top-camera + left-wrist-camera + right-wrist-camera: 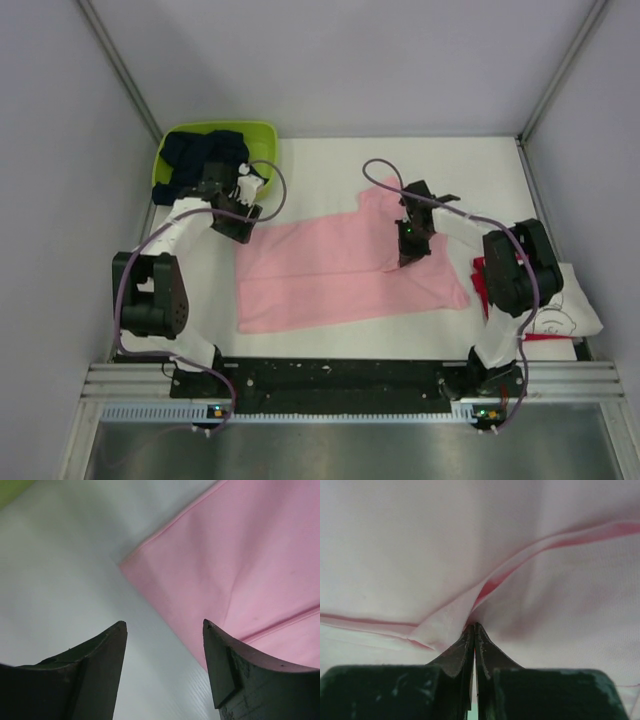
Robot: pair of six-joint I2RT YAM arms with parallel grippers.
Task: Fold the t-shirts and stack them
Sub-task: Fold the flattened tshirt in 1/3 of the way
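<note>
Top external: the left arm bends at the elbow and reaches forward, and the left pincer (240, 224) hangs over the table (330, 165) at the far left corner of the pink t-shirt (340, 280). The right arm reaches forward and inward, and the right pincer (406, 260) points down onto the shirt's right half, where the cloth rises in a fold below it. Bare table lies beyond both pincers. One lime-green basket (266, 130) sits just beyond the left pincer, holding one navy t-shirt (205, 155). To the right of the right pincer, by the table's near right edge, one white t-shirt (572, 308) with black line drawing lies over one red t-shirt (479, 272). That makes four tees.

Left wrist: the left pincer (165, 625) is released, its two dark fingers (100, 670) apart with nothing between them. The pink t-shirt (240, 565) lies ahead and to the right, its corner just ahead of the gap; bare table (65, 580) lies to the left, with a sliver of the basket (10, 487) far left.

Right wrist: the right pincer (474, 627) is clenched, tips together. A ridge of the pink t-shirt (420, 545) runs up to them and seems nipped between them, though the tips hide the contact.
</note>
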